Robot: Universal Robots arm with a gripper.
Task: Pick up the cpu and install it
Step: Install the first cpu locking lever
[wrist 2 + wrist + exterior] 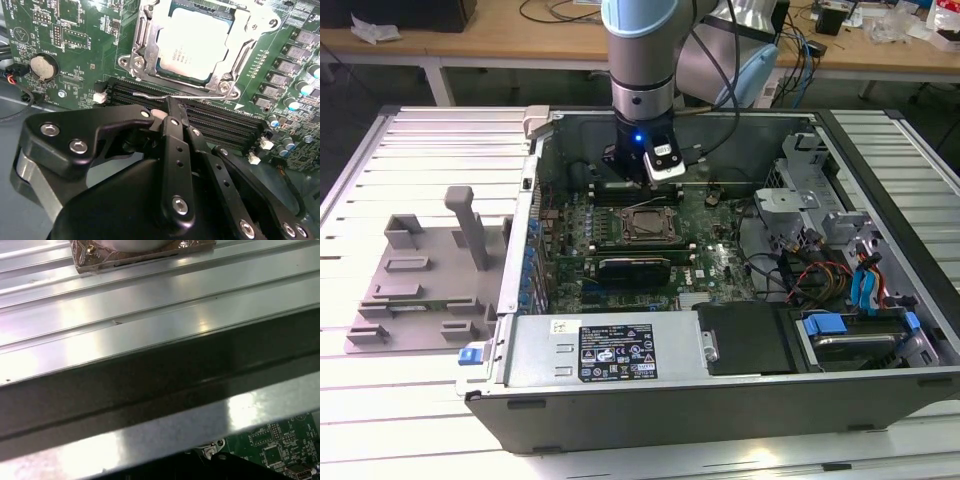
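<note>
The arm point(642, 60) reached down into the open computer case point(720, 380), which lay on its side on the ribbed metal tabletop point(420, 140). In the exterior view the gripper point(638, 175) hung over the green motherboard point(720, 262), just at 12 o'clock of the socket point(645, 226).

In the second wrist view the cpu point(195, 47) sat flat inside the socket's metal frame point(137, 47), its silver top facing up. The gripper point(170, 107) stood at 6 o'clock of the cpu, above the black memory slots point(225, 127). Its black fingers point(174, 125) were drawn together with no visible gap, and nothing was held between them. The tips lay next to a thin wire lever point(150, 95) running along the socket's near edge; contact could not be confirmed. A round coin battery point(41, 66) sat on the board at 9 o'clock of the socket.

In the exterior view a grey plastic tray point(420, 280) rested on the tabletop at 9 o'clock of the case, well apart from the gripper.
</note>
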